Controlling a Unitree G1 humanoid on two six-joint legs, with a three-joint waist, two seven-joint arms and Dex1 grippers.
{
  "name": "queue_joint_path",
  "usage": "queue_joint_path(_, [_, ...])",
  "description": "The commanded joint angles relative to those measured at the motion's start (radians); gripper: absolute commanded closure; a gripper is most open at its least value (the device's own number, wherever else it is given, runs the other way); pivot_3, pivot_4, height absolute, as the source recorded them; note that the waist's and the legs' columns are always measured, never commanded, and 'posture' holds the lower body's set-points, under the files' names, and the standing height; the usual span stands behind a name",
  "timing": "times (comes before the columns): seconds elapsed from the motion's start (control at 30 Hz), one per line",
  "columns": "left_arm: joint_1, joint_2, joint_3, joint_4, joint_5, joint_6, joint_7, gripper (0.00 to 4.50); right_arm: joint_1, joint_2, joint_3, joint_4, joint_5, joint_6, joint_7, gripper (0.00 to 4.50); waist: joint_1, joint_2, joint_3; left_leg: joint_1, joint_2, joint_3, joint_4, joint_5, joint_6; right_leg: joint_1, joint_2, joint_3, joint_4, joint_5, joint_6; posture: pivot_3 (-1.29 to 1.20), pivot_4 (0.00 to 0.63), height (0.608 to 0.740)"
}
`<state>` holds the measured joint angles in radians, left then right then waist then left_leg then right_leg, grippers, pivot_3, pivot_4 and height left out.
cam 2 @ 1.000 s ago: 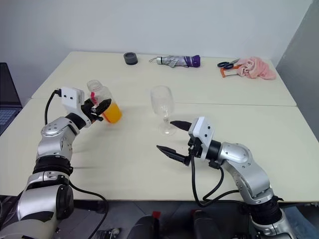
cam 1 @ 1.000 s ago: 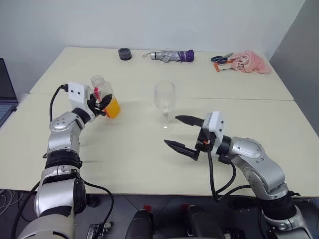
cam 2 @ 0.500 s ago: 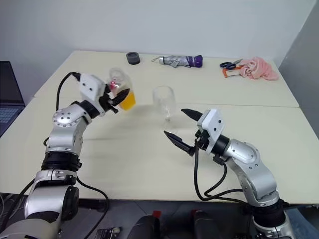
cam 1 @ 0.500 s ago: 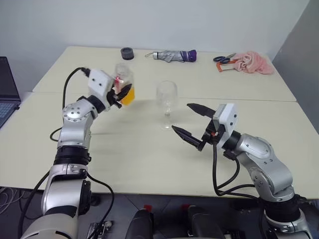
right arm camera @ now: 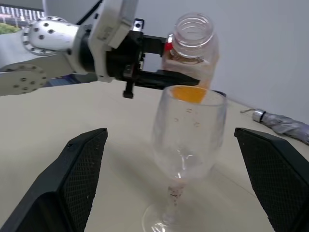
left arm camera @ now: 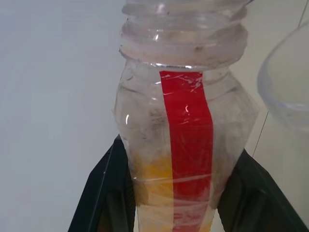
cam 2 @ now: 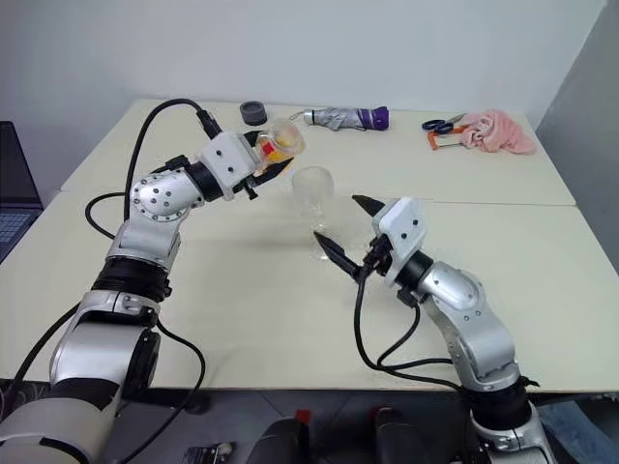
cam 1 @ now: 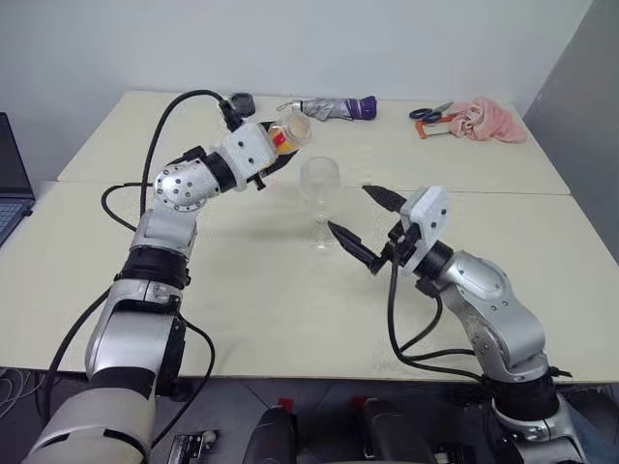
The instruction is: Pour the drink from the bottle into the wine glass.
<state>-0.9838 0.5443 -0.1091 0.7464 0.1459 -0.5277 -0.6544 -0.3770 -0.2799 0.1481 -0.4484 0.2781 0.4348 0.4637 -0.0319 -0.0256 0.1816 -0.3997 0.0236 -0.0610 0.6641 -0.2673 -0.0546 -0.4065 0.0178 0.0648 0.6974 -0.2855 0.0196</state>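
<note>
The bottle (cam 2: 278,143) is held up off the table, tipped over toward the right, its open, capless neck pointing at the wine glass (cam 2: 312,190) and hanging just above and to the left of the glass's rim. The drink (cam 2: 273,152) is a small orange-yellow pool lying in the lower part of the tilted bottle, beside the red label stripe (left arm camera: 186,140). The left gripper (cam 2: 263,164) is clamped on the bottle's body, one black finger on each side. In the right wrist view the bottle's mouth sits behind and above the rim of the glass, and the bowl looks empty apart from a few droplets on its wall.

The wine glass stands upright on the cream table (cam 1: 271,319), near the middle, just right of the bottle. The right gripper (cam 1: 363,224) is on the near right side of the glass, its two black fingers spread wide, holding nothing, with the stem between their tips but apart from them.

Along the far edge of the table lie a dark round cap (cam 1: 239,101), a folded grey and purple umbrella (cam 1: 334,108), a pair of scissors (cam 1: 428,113) and a pink cloth (cam 1: 484,119). A laptop (cam 1: 12,174) sits at the far left
</note>
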Motion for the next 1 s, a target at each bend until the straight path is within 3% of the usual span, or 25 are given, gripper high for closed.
queue_joint_path(0.03, [-0.078,0.028,-0.003,0.039,0.059,-0.125,0.081,2.79,-0.023,0.021,-0.004,-0.017,0.007,0.023,-0.023,0.00,0.000,0.000,0.000,0.000,0.000,0.000,0.000,0.000,0.000,0.000,0.000,0.000,0.000,0.000,0.000,0.00,0.150,0.740])
queue_joint_path(0.5, [-0.183,0.104,-0.102,0.200,0.299,-0.372,0.294,2.79,0.017,0.000,-0.031,-0.065,0.042,-0.005,0.023,0.00,0.000,0.000,0.000,-0.001,-0.001,0.000,0.000,0.000,0.000,-0.001,-0.001,0.000,0.000,0.000,0.000,0.00,0.150,0.740])
queue_joint_path(1.0, [-0.262,0.139,-0.185,0.268,0.469,-0.415,0.495,2.79,0.055,-0.018,-0.040,-0.102,0.051,0.012,0.007,0.00,-0.001,0.000,0.000,-0.001,-0.001,0.000,0.000,0.000,0.000,-0.001,-0.001,0.000,0.000,0.000,0.000,0.00,0.150,0.740])
